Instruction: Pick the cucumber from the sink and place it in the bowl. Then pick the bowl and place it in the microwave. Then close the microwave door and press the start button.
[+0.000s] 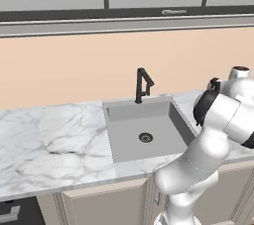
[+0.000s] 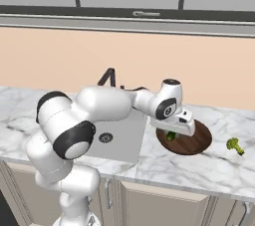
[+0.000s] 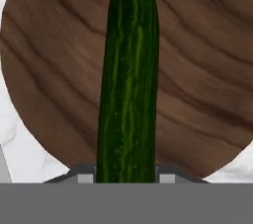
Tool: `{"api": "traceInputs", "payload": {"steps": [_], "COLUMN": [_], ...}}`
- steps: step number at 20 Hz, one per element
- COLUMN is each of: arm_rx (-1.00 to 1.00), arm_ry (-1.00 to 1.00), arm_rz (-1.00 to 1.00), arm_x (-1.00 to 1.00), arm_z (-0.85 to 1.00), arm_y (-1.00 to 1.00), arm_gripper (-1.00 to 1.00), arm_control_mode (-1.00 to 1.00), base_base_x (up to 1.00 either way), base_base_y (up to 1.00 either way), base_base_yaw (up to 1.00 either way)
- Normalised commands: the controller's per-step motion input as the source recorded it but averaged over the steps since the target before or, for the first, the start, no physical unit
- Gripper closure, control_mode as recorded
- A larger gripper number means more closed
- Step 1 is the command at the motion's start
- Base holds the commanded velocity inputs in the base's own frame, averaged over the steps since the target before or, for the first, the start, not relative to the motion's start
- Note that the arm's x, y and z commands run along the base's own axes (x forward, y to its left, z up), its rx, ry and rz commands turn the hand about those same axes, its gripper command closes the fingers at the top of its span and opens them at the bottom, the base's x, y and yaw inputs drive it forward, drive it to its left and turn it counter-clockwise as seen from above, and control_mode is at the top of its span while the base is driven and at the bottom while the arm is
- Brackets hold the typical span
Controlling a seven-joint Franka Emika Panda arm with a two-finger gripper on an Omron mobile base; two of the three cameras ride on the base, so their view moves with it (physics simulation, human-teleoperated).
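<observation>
My gripper (image 2: 174,131) hangs just over the dark brown wooden bowl (image 2: 191,143), which stands on the marble counter right of the sink (image 2: 119,138). It is shut on the dark green cucumber (image 2: 171,136). In the hand view the cucumber (image 3: 128,80) runs lengthwise up from between the fingertips of the gripper (image 3: 126,176), with the bowl's (image 3: 202,70) wood-grain floor right behind it. The sink (image 1: 146,130) basin holds nothing but its drain. The microwave is out of view.
A black faucet (image 1: 143,84) stands at the sink's back edge. A piece of broccoli (image 2: 235,145) lies on the counter to the right of the bowl. Marble counter (image 1: 49,140) stretches left of the sink; wall cabinets hang above.
</observation>
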Motion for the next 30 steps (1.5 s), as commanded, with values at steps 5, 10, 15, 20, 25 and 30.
{"api": "traceInputs", "payload": {"steps": [5, 10, 15, 20, 25, 30], "arm_rx": [0.00, 0.00, 0.00, 0.00, 0.00, -0.20], "arm_ry": [0.00, 0.00, 0.00, 0.00, 0.00, -0.01], "arm_rz": [0.18, 0.15, 0.14, 0.09, 0.07, 0.16], "arm_x": [0.25, 0.04, 0.00, 0.01, -0.34, -0.64], "arm_z": [-0.45, -0.39, -0.10, 0.47, 0.50, -0.15], "arm_y": [-0.13, -0.15, -0.22, -0.23, 0.23, 1.00], "arm_gripper": [1.00, 1.00, -1.00, -1.00, -1.00, -1.00], "arm_control_mode": [-1.00, -1.00, -1.00, -1.00, -1.00, -1.00], "base_base_x": [0.00, 0.00, 0.00, 0.00, 0.00, 0.00], "base_base_y": [0.00, 0.00, 0.00, 0.00, 0.00, 0.00], "base_base_yaw": [0.00, 0.00, 0.00, 0.00, 0.00, 0.00]}}
